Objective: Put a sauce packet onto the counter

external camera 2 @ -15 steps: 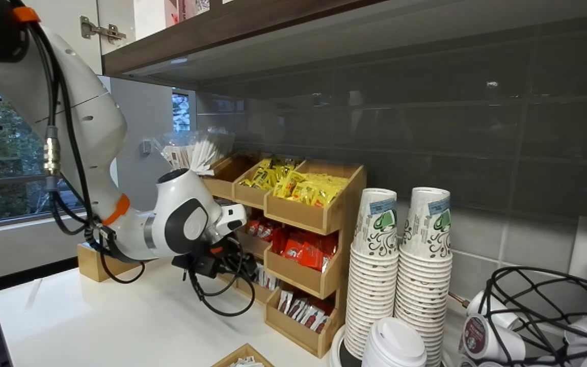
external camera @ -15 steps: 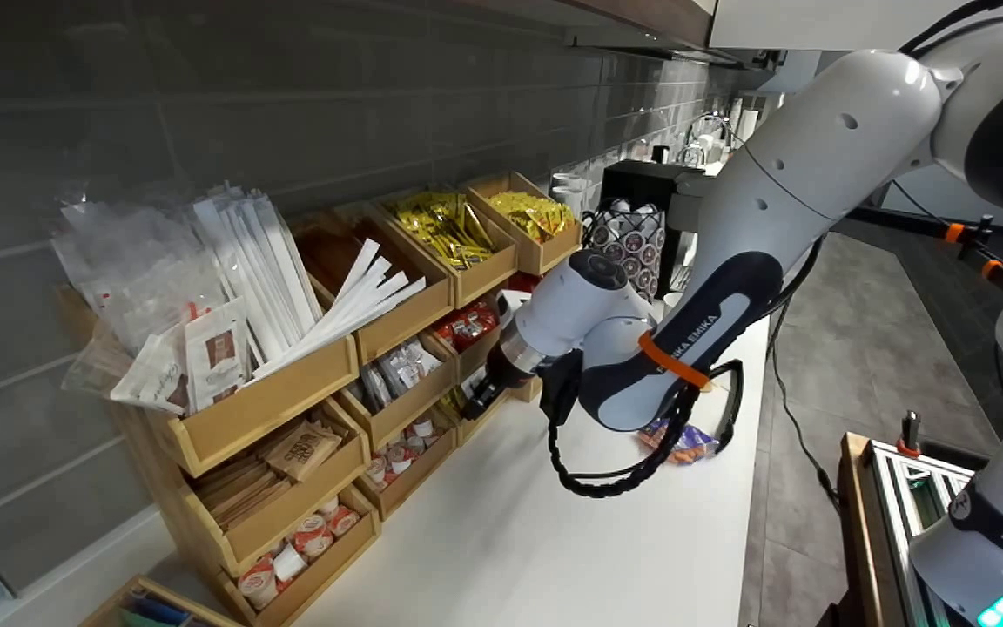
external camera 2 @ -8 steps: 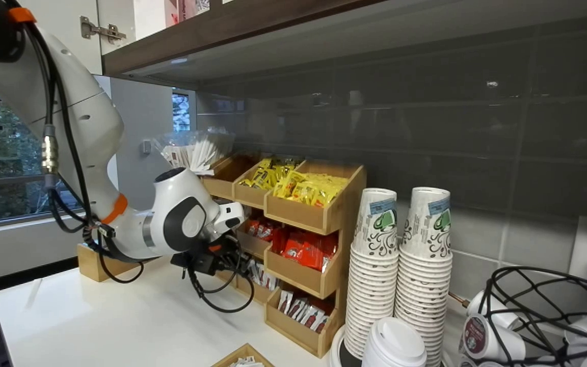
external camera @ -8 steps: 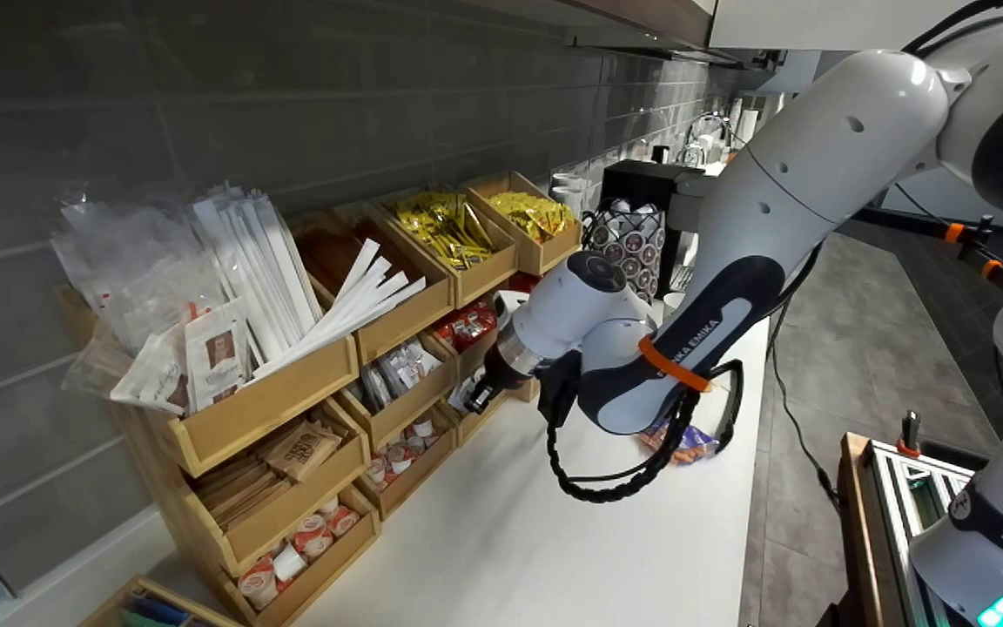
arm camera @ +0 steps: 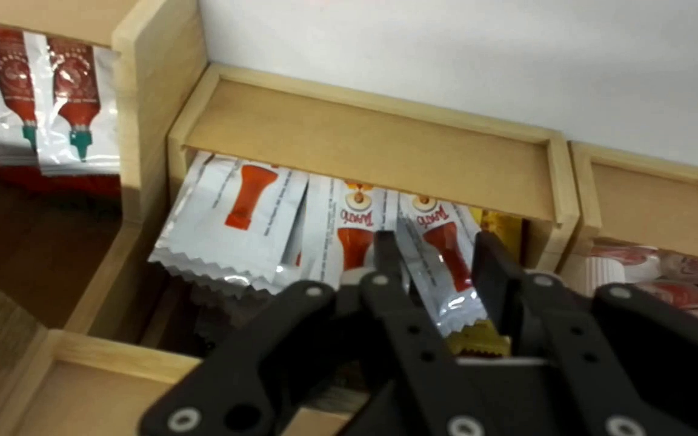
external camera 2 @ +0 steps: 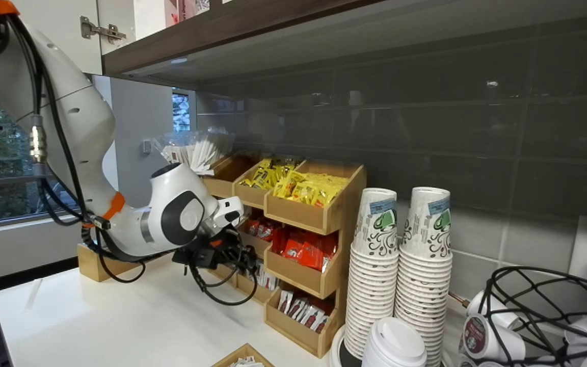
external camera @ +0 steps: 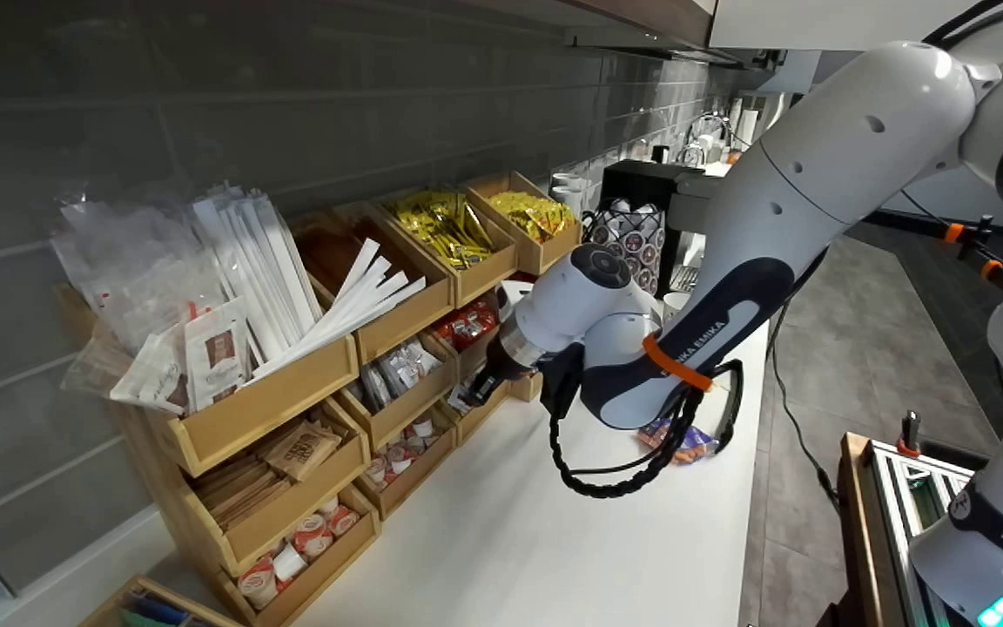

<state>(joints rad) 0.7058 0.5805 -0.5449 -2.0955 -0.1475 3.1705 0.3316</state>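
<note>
While the rack (external camera: pixel 279 402) at the left of an exterior view is unchanged over the last second, the gripper (arm camera: pixel 438 247) at its front has risen slightly, and the arm (external camera: pixel 754 239), further right, has drawn back a little. The counter (external camera: pixel 510 531) lies beneath. In the wrist view, from left to right: a side bin (arm camera: pixel 52 13) holds bottle-printed sachets (arm camera: pixel 75 97); the middle bin (arm camera: pixel 373 145) holds white sachets (arm camera: pixel 246 212) with red prints; the gripper's tips stand apart at a moderate gap over the right part of that bin. The sauce packet (arm camera: pixel 446 266), the presumed target, lies there, seen between the tips; contact cannot be determined. At far right, the next bin (arm camera: pixel 676 188) holds red-and-white items (arm camera: pixel 676 293). Interpretation: the shift is probably an alignment correction, and the grasp appears incomplete. Required next: straddle one packet, close on it, and lift it over the bin front before placement.
</note>
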